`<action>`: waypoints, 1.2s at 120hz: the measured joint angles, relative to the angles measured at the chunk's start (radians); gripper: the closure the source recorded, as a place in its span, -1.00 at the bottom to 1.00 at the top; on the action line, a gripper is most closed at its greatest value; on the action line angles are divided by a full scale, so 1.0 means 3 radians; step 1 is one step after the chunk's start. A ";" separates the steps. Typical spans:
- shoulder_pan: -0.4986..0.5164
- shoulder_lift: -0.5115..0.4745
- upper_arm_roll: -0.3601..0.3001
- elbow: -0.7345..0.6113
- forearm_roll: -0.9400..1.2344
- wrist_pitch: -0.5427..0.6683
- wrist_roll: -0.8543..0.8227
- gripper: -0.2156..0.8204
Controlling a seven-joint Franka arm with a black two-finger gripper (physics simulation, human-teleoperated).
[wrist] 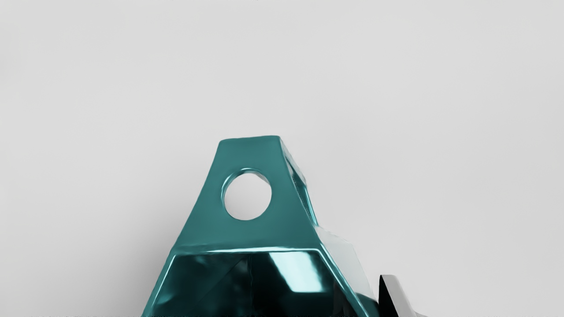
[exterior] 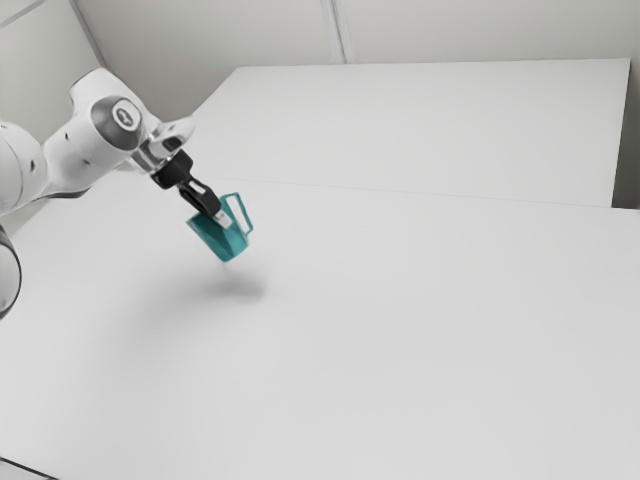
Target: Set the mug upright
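The black gripper (exterior: 222,217) points down and toward the exterior view's right, its fingers shut on the teal mug (exterior: 221,240). The mug hangs tilted above the table, its angular handle loop sticking out on the upper right side in that view. From the wrist, the mug (wrist: 251,235) shows a flat teal face with a round hole and a dark, glossy part nearer the hand. Beside the mug's side is the gripper (wrist: 368,299), with one fingertip in sight; the other is hidden or hard to make out at the mug.
A broad white table (exterior: 400,330) lies under the arm, with a soft shadow below the mug. Behind it, a seam separates another white surface (exterior: 430,125). Pale walls (exterior: 480,30) stand at the back.
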 joint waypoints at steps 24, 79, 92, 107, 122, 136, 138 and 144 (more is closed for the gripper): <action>-0.0012 0.0040 -0.0338 -0.0009 0.0583 0.0317 -0.0410 0.90; -0.0181 -0.0062 -0.0444 -0.0362 0.0807 0.0665 -0.1140 0.90; -0.0235 -0.0075 -0.0483 -0.0446 0.0907 0.0745 -0.1286 0.90; -0.0270 -0.0131 -0.0512 -0.0595 0.0987 0.0822 -0.1456 0.90; -0.0284 -0.0144 -0.0515 -0.0656 0.1016 0.0878 -0.1599 0.90; -0.0318 -0.0101 -0.0515 -0.0667 0.1042 0.0926 -0.1710 0.90; -0.0324 -0.0095 -0.0515 -0.0666 0.1046 0.0931 -0.1726 0.90; -0.0336 -0.0073 -0.0515 -0.0664 0.1057 0.0946 -0.1769 0.90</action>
